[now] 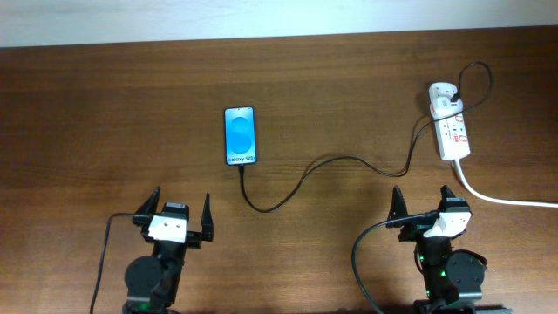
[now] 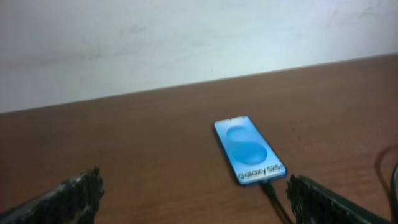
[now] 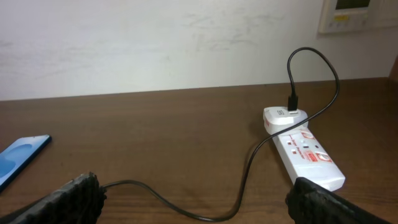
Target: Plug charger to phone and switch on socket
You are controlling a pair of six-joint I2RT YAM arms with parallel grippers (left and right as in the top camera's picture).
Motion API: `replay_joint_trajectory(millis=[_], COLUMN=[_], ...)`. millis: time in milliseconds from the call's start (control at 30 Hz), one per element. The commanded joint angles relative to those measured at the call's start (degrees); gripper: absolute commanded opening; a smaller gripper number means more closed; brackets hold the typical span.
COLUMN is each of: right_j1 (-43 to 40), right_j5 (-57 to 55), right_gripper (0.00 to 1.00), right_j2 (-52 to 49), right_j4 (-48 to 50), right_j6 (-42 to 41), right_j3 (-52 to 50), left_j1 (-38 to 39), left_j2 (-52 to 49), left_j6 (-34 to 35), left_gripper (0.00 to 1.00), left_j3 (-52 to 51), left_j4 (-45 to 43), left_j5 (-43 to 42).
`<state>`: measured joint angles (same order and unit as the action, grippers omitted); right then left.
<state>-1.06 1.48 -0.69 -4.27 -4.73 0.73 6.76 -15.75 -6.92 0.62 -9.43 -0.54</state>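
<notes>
The phone lies flat at the table's middle, blue screen up; it also shows in the left wrist view and at the left edge of the right wrist view. The thin black charger cable runs from the phone's near end across to the white socket strip, where its black plug sits in an adapter at the strip's far end. The connector tip touches the phone's near edge. My left gripper and right gripper are both open and empty, near the front edge.
The socket's thick white cord runs off to the right edge. The robots' black cables loop beside both arms. A pale wall stands behind the table, with a wall panel at top right.
</notes>
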Motion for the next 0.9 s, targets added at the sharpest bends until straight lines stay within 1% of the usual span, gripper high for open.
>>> replay_joint_trajectory(millis=[0, 167, 867], right_j1=[0.3, 0.3, 0.3], right_j5=[-0.3, -0.3, -0.3], right_gripper=[0.98, 0.98, 0.98], right_j2=[0.5, 0.5, 0.5], right_j4=[-0.2, -0.2, -0.2], right_j6=[-0.2, -0.2, -0.2], right_j3=[-0.4, -0.4, -0.4], left_j1=[-0.2, -0.2, -0.2], left_j2=[5.0, 14.7, 15.5], left_j6=[-2.4, -3.1, -3.1], left_gripper=[0.99, 0.99, 0.99], left_j3=[-0.1, -0.1, -0.1], left_j4=[4.3, 14.2, 14.2], left_j5=[0.4, 0.4, 0.4])
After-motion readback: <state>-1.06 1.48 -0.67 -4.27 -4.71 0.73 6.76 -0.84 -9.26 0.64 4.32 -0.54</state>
